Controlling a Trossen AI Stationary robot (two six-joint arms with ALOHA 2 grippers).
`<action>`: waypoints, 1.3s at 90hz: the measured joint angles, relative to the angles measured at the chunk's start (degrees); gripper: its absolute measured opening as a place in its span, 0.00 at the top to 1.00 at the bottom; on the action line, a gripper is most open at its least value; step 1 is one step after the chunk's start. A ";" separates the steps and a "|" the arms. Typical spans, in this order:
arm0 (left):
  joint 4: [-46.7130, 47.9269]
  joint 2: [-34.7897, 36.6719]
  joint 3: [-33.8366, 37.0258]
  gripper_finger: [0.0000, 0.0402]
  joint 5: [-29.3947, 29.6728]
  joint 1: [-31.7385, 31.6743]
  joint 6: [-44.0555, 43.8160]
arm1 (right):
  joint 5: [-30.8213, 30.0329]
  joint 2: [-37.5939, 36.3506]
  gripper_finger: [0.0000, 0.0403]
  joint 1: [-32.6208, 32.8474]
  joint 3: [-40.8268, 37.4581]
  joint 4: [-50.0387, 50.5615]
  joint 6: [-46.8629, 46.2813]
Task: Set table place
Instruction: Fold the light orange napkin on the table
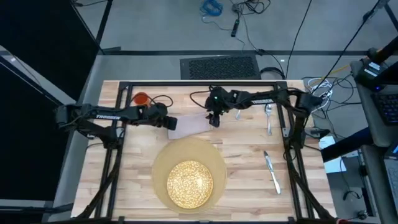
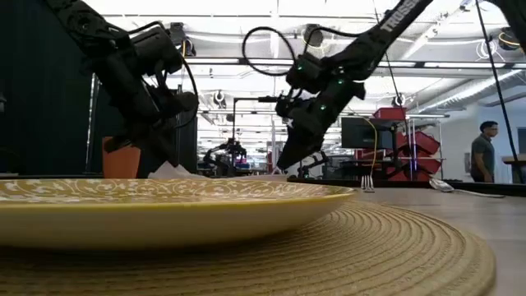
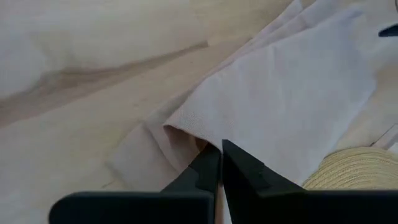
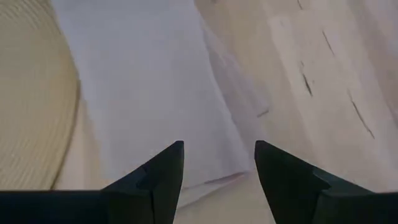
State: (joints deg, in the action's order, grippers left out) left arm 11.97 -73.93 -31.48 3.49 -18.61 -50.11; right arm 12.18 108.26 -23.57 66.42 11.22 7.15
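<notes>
One pale plank-topped desk (image 1: 130,168) carries one big round woven tan mat (image 1: 163,163) near its front edge, one gold-speckled round plate (image 1: 189,183) on that, one pinkish-grey cloth napkin (image 1: 189,126) just behind the mat, one steel knife (image 1: 272,171), one fork (image 1: 268,118), one spoon (image 1: 237,114) and one small orange cup (image 1: 141,98) (far-left corner). The left pincer (image 3: 221,158), angled low, pinches the napkin's edge. The right pincer (image 4: 219,163) hangs spread wide over the napkin, holding nothing. A person (image 2: 484,151) stands in the room behind.
</notes>
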 joint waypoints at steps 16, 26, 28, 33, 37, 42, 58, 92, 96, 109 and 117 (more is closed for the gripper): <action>0.08 0.00 0.00 1.00 -0.43 0.00 1.05 | -0.03 2.12 0.55 0.04 1.35 1.40 0.13; 0.01 0.00 0.00 1.00 -0.44 0.00 1.32 | -0.06 3.09 0.55 0.02 1.37 1.64 0.05; 0.00 0.00 0.00 1.00 -0.44 0.00 1.44 | -0.07 3.19 0.56 -0.01 1.37 1.58 -0.03; 0.02 0.00 0.00 1.00 -0.44 0.00 1.44 | -0.36 3.19 0.58 -0.07 1.37 1.68 -0.27; -0.02 0.00 0.00 1.00 -0.44 0.00 1.51 | -0.59 3.18 0.61 -0.11 1.37 1.44 -0.34; 0.00 0.00 0.00 1.00 -0.44 0.00 1.53 | -1.44 3.18 0.67 -0.11 1.37 1.45 -0.30; -0.02 0.00 0.00 1.00 -0.50 0.00 1.51 | -2.05 3.18 0.94 -0.49 1.37 1.36 0.45; -1.93 0.00 0.00 1.00 -0.68 0.00 1.51 | -1.92 1.76 1.00 -0.73 1.35 1.11 0.99; -2.32 0.00 0.00 1.00 -0.67 0.00 1.51 | -1.56 1.17 1.00 -0.57 1.35 0.93 0.98; -2.56 0.00 0.00 1.00 -0.68 0.00 2.15 | -1.10 -0.13 1.00 0.23 1.35 0.87 0.63; -2.56 0.00 0.00 1.00 -0.68 0.02 2.47 | 0.92 -0.43 1.00 0.59 1.35 -0.18 0.01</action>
State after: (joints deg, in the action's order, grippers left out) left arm 9.41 -73.93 -31.48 2.81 -18.59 -47.64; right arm 13.09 107.83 -22.98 67.77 11.04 7.17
